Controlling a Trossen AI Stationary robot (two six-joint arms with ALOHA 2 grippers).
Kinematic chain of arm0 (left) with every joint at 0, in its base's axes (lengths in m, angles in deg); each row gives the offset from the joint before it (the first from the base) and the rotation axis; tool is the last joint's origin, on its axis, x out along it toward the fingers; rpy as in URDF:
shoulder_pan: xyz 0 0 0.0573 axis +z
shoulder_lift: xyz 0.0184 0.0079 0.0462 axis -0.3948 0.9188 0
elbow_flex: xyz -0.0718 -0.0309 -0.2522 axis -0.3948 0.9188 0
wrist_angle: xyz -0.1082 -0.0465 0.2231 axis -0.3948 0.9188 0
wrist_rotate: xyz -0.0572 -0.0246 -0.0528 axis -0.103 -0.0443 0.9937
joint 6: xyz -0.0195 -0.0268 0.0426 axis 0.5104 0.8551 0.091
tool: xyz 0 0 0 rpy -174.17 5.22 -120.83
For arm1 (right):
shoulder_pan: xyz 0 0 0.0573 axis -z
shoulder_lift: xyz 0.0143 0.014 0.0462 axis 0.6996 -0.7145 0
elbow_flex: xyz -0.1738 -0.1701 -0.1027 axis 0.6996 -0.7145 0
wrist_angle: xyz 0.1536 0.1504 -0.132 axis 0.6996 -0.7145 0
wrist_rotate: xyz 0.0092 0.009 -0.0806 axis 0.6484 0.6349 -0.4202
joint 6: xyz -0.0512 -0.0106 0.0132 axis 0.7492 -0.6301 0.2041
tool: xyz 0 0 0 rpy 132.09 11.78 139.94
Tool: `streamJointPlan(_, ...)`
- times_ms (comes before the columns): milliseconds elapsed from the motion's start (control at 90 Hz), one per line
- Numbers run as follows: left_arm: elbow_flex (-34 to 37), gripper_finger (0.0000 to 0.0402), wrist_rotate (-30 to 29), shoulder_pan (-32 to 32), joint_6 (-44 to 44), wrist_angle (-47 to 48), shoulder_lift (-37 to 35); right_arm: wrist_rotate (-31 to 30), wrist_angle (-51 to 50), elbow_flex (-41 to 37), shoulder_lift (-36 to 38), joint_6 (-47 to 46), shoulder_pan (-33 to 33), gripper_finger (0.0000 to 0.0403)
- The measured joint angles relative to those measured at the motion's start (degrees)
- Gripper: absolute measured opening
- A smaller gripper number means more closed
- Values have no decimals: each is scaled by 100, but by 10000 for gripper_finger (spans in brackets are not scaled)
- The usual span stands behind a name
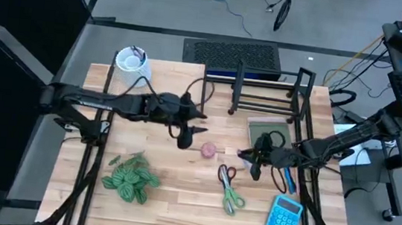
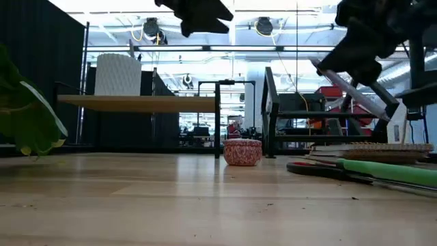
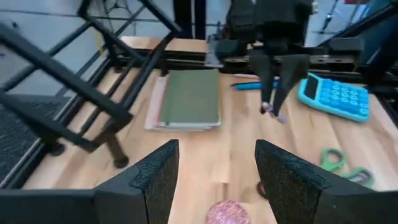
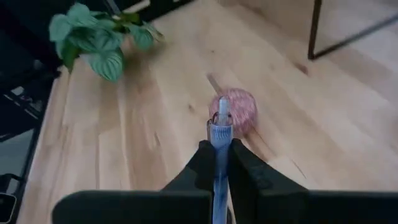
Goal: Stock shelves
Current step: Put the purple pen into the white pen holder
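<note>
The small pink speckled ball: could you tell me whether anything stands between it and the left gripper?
Nothing visible does: the open left gripper hangs above the small pink speckled ball, only air between them.

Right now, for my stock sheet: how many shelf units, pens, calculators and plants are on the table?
Shelf units: 2, the pale-wood riser and the black wire rack
Pens: more than 2, a blue pen in the right gripper, a second pen lying flat and those in the white cup
Calculators: 1, the calculator
Plants: 1, the plant
Total: more than 6
</note>
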Motion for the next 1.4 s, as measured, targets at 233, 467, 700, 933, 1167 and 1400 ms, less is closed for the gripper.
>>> streamJointPlan(233, 0, 198, -1, -180, 1, -162, 211, -5, 341, 2, 0, 406, 52, 2)
streamJointPlan(467, 0, 198, 15, -356, -6, -537, 274, -102, 661, 2, 0, 658, 50, 2)
streamJointPlan(700, 0, 198, 21, -380, -7, -561, 274, -103, 655, 2, 0, 752, 50, 2)
streamJointPlan(933, 0, 198, 20, -380, -7, -595, 298, -103, 709, 2, 0, 892, 50, 2)
streamJointPlan(1167, 0, 198, 20, -377, -7, -632, 329, -101, 1190, 2, 4, 1283, 49, 2)
streamJointPlan(1400, 0, 198, 17, -375, -9, -622, 329, -101, 1561, 2, 12, 1619, 50, 2)
